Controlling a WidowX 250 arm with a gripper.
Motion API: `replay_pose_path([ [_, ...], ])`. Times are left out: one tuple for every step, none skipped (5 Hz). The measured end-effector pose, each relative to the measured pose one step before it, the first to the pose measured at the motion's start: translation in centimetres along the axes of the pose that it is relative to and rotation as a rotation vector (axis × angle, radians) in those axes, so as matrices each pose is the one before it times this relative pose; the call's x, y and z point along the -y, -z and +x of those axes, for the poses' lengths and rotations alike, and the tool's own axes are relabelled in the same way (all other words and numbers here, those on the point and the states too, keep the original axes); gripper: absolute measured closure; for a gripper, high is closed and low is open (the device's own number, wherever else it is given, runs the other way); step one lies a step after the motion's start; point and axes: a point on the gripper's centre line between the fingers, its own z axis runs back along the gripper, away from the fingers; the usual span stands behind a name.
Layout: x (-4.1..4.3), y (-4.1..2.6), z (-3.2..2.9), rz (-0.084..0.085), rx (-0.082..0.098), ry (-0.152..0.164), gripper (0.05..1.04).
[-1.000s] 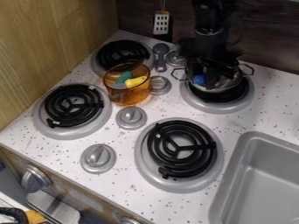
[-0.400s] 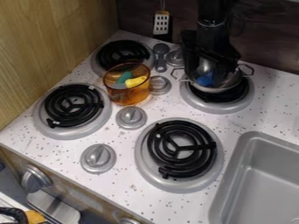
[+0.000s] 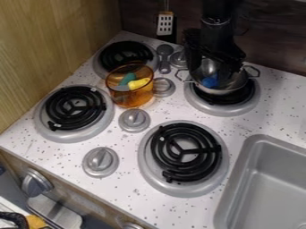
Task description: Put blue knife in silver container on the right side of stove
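Note:
My gripper (image 3: 214, 63) hangs at the upper right, over the back part of the silver pot, and covers some of its rim. The silver container (image 3: 222, 89) is a small metal pot with two wire handles, standing on the back right burner. Something blue (image 3: 210, 81), probably the blue knife, shows inside the pot at its left, below the gripper; its full shape is hidden. Whether the gripper touches it cannot be told.
An amber cup (image 3: 133, 93) with green and yellow items stands left of the pot. Black coil burners (image 3: 185, 153) and silver knobs (image 3: 133, 120) surround it. A grey sink (image 3: 263, 183) is at the lower right; a slotted spatula (image 3: 165, 23) hangs behind.
Since a second ago the gripper has shifted slightly, its dark body now lying more across the pot's back left. The blue thing has moved a little right and stays inside the pot.

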Motion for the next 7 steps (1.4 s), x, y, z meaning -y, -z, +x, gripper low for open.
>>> replay_pose_path([
  [-0.25, 0.773, -0.91, 0.0237, -0.0072, -0.0685, 0.082],
  [-0.925, -0.374, -1.176, 0.0089, -0.014, -0.0487, 0.084],
  [-0.618, -0.342, -1.136, 0.0275, -0.0109, -0.0499, 0.083],
  [-0.637, -1.16, -0.897, 0.0301, -0.0195, -0.0459, 0.083],
  [-0.26, -0.139, -1.265, -0.0141, -0.0255, -0.0419, 0.084],
  [-0.712, -0.178, -1.097, 0.0064, -0.01, -0.0467, 0.084],
  [-0.651, 0.657, -1.798, -0.0192, 0.0124, -0.0616, 0.083],
])
